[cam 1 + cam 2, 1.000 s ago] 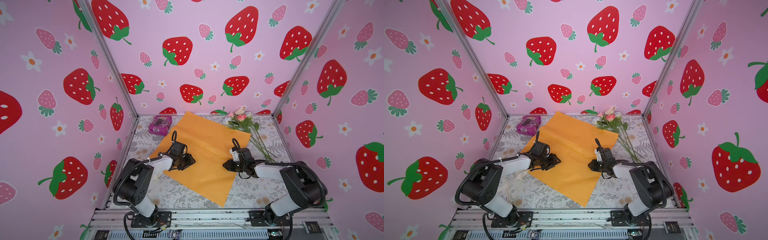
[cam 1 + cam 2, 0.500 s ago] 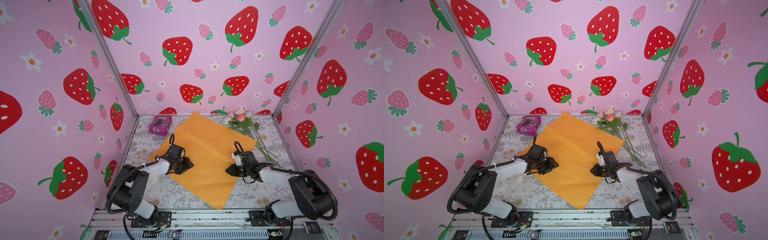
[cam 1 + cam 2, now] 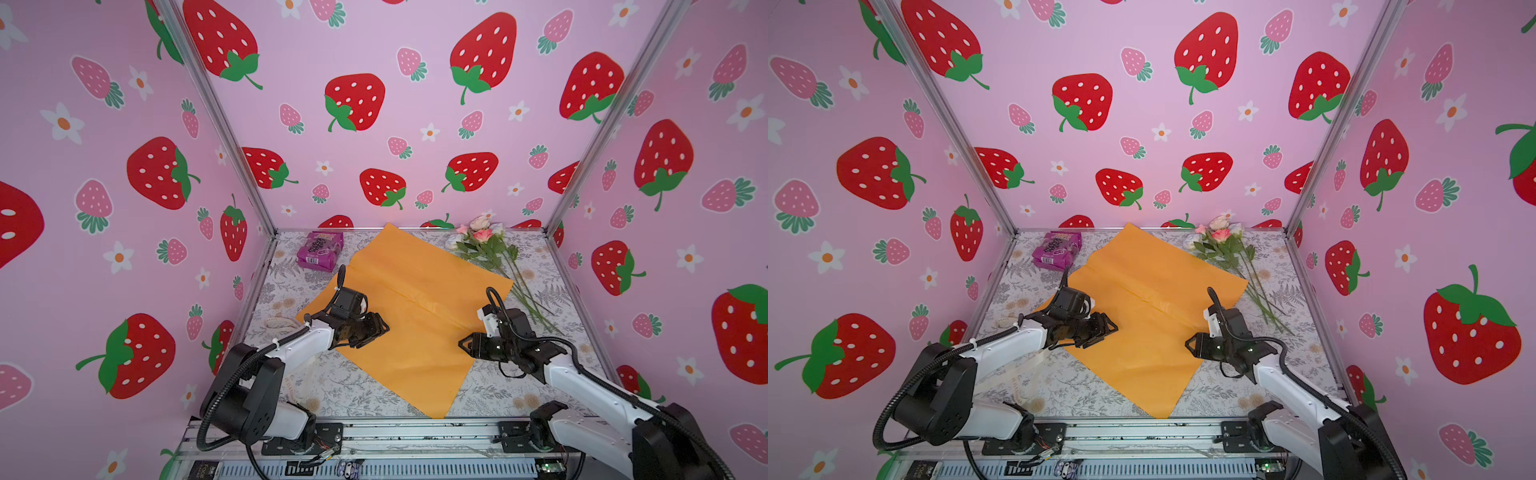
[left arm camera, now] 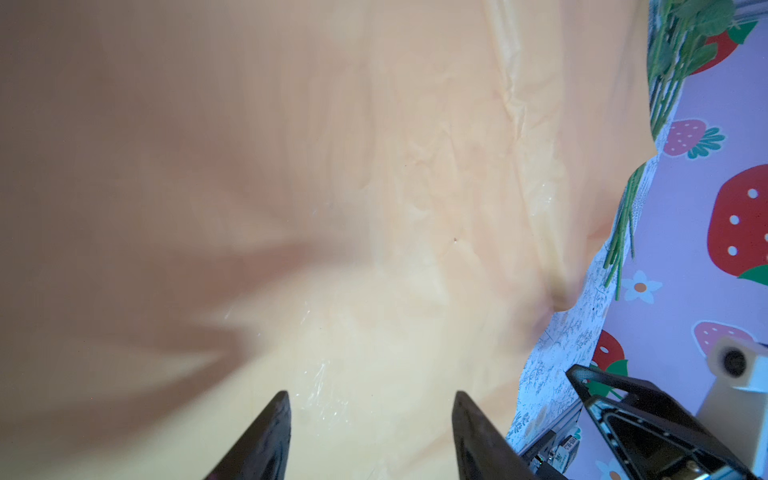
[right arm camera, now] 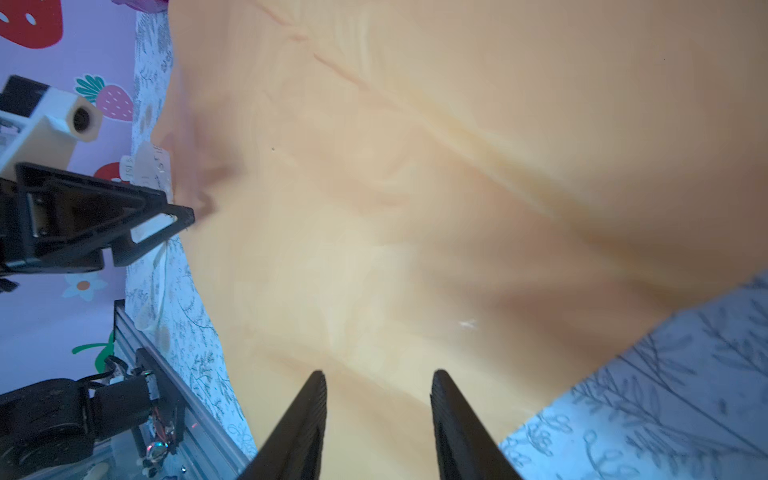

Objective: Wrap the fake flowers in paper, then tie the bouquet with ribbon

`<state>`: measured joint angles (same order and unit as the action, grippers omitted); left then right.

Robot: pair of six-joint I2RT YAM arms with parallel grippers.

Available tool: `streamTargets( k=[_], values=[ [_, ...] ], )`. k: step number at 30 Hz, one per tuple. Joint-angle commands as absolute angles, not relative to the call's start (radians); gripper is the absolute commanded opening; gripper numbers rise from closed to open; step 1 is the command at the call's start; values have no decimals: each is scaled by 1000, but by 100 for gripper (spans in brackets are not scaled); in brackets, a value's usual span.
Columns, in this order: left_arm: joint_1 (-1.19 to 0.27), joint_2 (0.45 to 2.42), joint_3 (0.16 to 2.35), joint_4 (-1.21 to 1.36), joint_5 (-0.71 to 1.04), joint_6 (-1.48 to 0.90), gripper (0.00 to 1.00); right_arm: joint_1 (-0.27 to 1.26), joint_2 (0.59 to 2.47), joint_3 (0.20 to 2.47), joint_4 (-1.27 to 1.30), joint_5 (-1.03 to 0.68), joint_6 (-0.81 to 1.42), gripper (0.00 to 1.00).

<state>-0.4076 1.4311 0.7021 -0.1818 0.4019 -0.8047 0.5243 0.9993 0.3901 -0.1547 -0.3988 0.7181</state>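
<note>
**Item 1. Bouquet of fake flowers, unassembled, in two parts.**
- a. Roses (image 3: 492,253) (image 3: 1223,247): pink and white heads in the far right corner of the table (image 3: 353,386). The thin green stems run toward the near edge along the right side. They lie flat, loose and untied, and nothing holds them.
- b. Orange wrapping paper (image 3: 415,307) (image 3: 1142,332): one sheet spread flat over the middle of the table and set diamond-wise. One corner is at the far edge and the opposite corner is close to the near edge. It is creased along the middle. The stems pass just beside its right corner; contact cannot be told.

**Item 2. Left gripper** (image 3: 374,334) (image 4: 370,397): low over the left part of the sheet, pointing toward the table's middle. Jaws are apart with only paper showing in the gap, and nothing is clamped.

**Item 3. Right gripper** (image 3: 467,347) (image 5: 378,374): at the sheet's near right edge, facing the left gripper. Jaws are apart with nothing between them.

**Item 4. Purple snack packet** (image 3: 320,250) (image 3: 1057,249): in the far left corner, near the sheet but apart from it.

**Item 5. Cream ribbon** (image 3: 280,323): by the left edge, just beside the sheet's left corner.
</note>
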Motion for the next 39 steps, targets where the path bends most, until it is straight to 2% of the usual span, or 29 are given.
streamTargets(
  k=[1,4,13,18,21,24,27,37,38,39],
  values=[
    [-416,1452,733,-176,426,-792,63,526,929,321,-185,-466,838,47],
    [-417,1464,735,-170,426,-791,63,528,921,271,-166,-538,894,48],
    [-419,1475,724,-159,426,-799,63,535,892,189,-115,-575,1003,50],
    [-422,1475,734,-154,434,-802,63,539,971,126,217,-624,1156,49],
    [-423,1458,744,-171,431,-798,64,541,943,130,250,-593,1184,37],
    [-423,1437,758,-192,428,-792,64,541,871,114,284,-597,1232,17],
    [-423,1424,772,-204,428,-790,64,541,825,100,305,-642,1269,5],
    [-423,1416,807,-228,441,-778,64,541,727,153,103,-688,1272,2],
    [-423,1418,808,-229,441,-777,64,541,719,173,74,-688,1264,3],
    [-423,1420,807,-229,442,-778,64,541,712,188,26,-682,1252,9]
  ],
)
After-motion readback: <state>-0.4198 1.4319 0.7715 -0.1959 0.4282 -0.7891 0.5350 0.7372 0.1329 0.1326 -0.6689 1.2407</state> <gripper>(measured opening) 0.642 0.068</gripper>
